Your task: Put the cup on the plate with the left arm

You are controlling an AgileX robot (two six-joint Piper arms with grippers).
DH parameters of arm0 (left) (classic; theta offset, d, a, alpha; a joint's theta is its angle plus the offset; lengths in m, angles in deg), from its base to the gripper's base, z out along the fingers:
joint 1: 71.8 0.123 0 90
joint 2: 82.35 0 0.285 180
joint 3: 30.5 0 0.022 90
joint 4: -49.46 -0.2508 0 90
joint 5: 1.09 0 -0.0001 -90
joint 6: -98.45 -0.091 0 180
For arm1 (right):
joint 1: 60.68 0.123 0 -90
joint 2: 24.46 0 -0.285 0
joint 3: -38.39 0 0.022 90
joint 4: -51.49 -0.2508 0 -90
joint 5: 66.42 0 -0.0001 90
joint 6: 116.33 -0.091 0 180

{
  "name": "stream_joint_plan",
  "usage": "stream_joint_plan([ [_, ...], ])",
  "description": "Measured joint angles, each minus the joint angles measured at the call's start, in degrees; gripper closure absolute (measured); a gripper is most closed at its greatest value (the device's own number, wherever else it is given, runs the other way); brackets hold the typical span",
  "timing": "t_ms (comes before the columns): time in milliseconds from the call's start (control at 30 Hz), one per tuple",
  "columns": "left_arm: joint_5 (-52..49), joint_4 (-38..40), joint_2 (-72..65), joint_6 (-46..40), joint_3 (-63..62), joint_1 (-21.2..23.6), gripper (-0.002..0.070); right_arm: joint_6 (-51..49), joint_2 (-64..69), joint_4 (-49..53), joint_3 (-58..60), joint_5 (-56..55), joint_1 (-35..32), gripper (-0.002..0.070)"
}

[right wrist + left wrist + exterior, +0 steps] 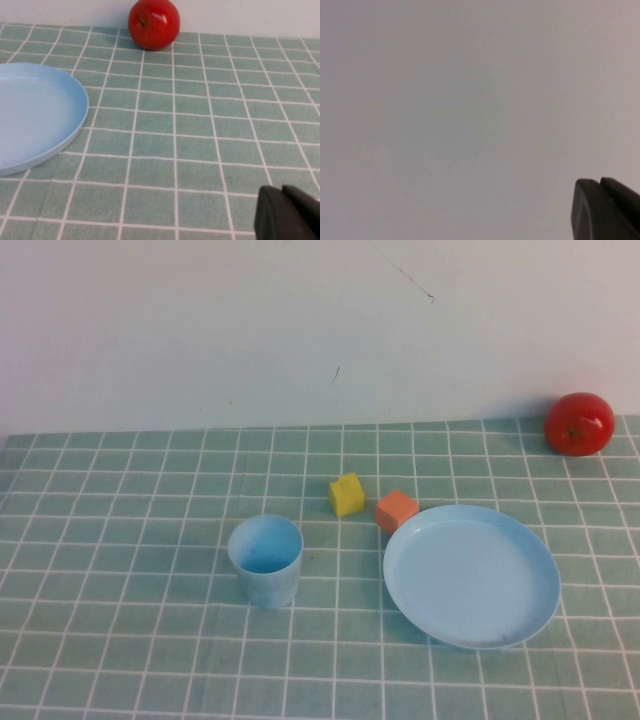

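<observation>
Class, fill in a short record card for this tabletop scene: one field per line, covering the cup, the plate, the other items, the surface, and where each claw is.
cup: light blue cup, upright, empty, on the cloth left of the plate, not touching it
plate: light blue plate, empty
blocks: yellow block and orange block, between cup and plate, nearer the wall
apple: red apple, by the wall
surface: green checked tablecloth
left claw: left claw, facing a blank wall
right claw: right claw, low over the cloth, right of the plate
</observation>
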Motion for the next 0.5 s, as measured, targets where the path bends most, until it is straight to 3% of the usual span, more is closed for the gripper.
stream_joint_plan([
  [367,8.2,0.8,0.1,12.5,0.0,0.0,0.0678,0.0,0.0,0.0,0.0,0.0,0.0,0.0678],
  [500,1.5,4.1,0.1,16.2,-4.1,0.0,0.0678,0.0,0.0,0.0,0.0,0.0,0.0,0.0678],
])
